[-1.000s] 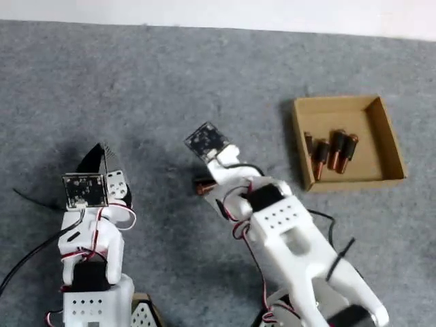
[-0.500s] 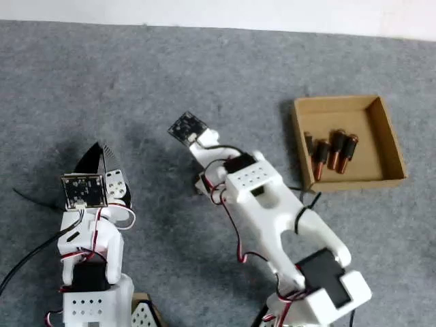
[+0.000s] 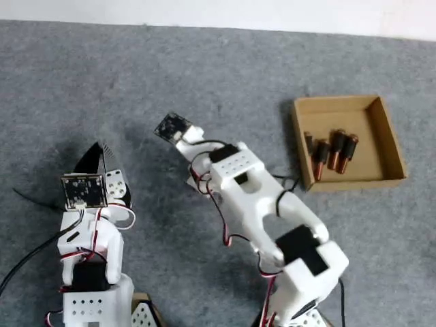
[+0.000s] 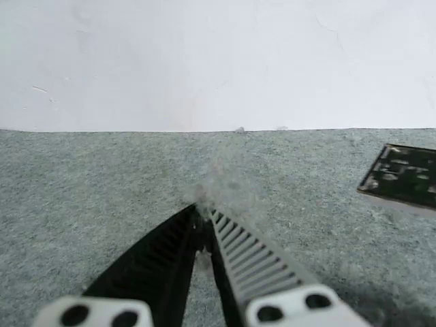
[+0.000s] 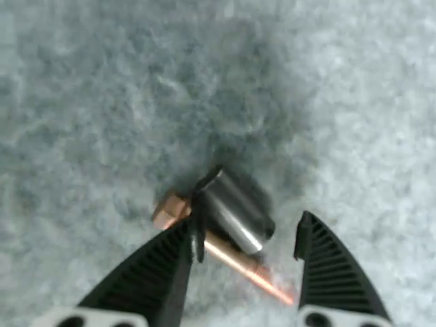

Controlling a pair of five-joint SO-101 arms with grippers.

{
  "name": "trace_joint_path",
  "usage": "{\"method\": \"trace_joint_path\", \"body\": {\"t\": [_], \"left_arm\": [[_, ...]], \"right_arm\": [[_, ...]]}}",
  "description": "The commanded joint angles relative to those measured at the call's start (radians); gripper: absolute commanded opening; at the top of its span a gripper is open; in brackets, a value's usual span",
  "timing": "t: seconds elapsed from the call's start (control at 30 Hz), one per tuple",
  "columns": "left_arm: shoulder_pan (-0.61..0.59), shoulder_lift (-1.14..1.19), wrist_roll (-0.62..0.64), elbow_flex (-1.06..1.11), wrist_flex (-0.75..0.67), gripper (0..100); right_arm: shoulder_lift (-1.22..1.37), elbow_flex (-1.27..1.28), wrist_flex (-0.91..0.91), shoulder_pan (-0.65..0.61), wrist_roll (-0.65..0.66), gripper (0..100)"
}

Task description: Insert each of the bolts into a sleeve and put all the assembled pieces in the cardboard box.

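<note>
— High view: what changed?
— The white right arm [image 3: 235,177] swung up-left, away from the brown cardboard box [image 3: 385,136] at right. Open grey felt surface [image 3: 204,68] lay around it.
— Left wrist?
— The left hand [image 4: 201,218] was pressed together, empty.
— Right wrist?
— The right hand [image 5: 245,228] was spread astride the copper bolt [image 5: 172,210], which touched the grey metal sleeve [image 5: 238,214]. Probably lining up a pick.

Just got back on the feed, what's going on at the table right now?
The right gripper hangs open just above the grey carpet, over a copper bolt and a dark sleeve lying against it. I cannot tell whether they are joined. The left gripper is shut, holds nothing and sits off to the side. Several assembled pieces lie in the cardboard box.
</note>
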Motion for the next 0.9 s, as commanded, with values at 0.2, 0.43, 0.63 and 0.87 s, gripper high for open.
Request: {"method": "trace_joint_path", "body": {"t": [0.2, 0.43, 0.63, 0.87], "left_arm": [[-0.01, -0.012, 0.0, 0.021, -0.021, 1], [-0.01, -0.012, 0.0, 0.021, -0.021, 1], [-0.01, -0.012, 0.0, 0.021, -0.018, 1], [-0.01, -0.012, 0.0, 0.021, -0.018, 1]], "right_arm": [[0.079, -0.05, -0.021, -0.035, 0.009, 20.1], [0.081, -0.047, -0.022, -0.031, 0.009, 20.1], [0.085, -0.045, -0.025, -0.027, 0.009, 20.1], [0.194, -0.051, -0.012, -0.005, 0.009, 19.0]]}}
